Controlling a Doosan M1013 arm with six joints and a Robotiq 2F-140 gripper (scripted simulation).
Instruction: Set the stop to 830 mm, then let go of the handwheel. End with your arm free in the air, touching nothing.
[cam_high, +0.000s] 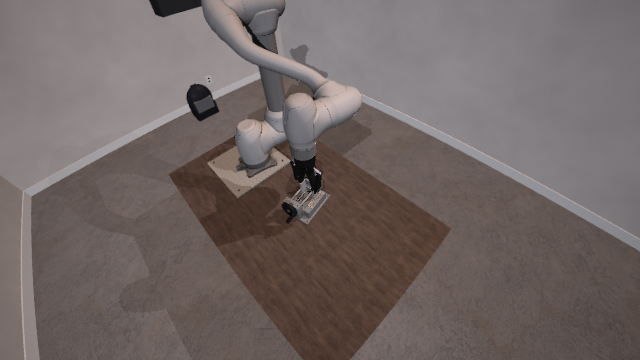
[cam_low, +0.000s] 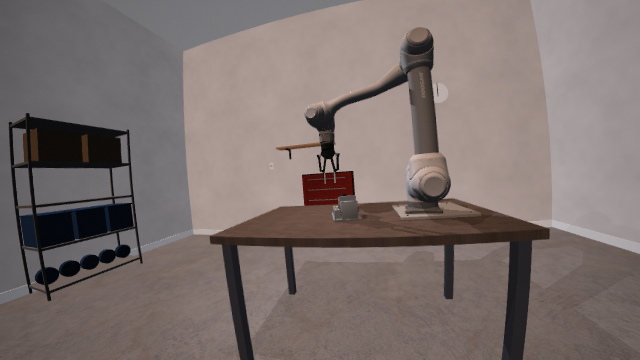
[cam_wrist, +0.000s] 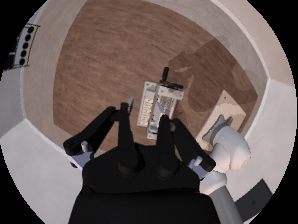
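The pincer (cam_wrist: 148, 117) is seen nearest in the wrist view, its fingers drawn partway in to a narrow gap, with nothing between them. It hangs in the air above the stop unit (cam_wrist: 160, 100), well apart from it; in the exterior view a gap is plain between the fingertips and the unit (cam_low: 346, 208) on the desk (cam_low: 380, 231).

The unit stands on the desk just in front of the arm's base plate (cam_high: 226, 176). The handwheel (cam_high: 289, 210) is set on the unit's end farthest from the base plate and is untouched; the pincer (cam_high: 311, 186) hovers over the opposite half of the unit.

The task is judged to be at its approach stage. Nothing has yet been gripped or turned; the stop's reading cannot be made out. Left to be done: the descent to the handwheel, the grasp, the turning to 830 mm, and the release.

Beyond the desk, a red cabinet (cam_low: 327, 188) stands by the wall.
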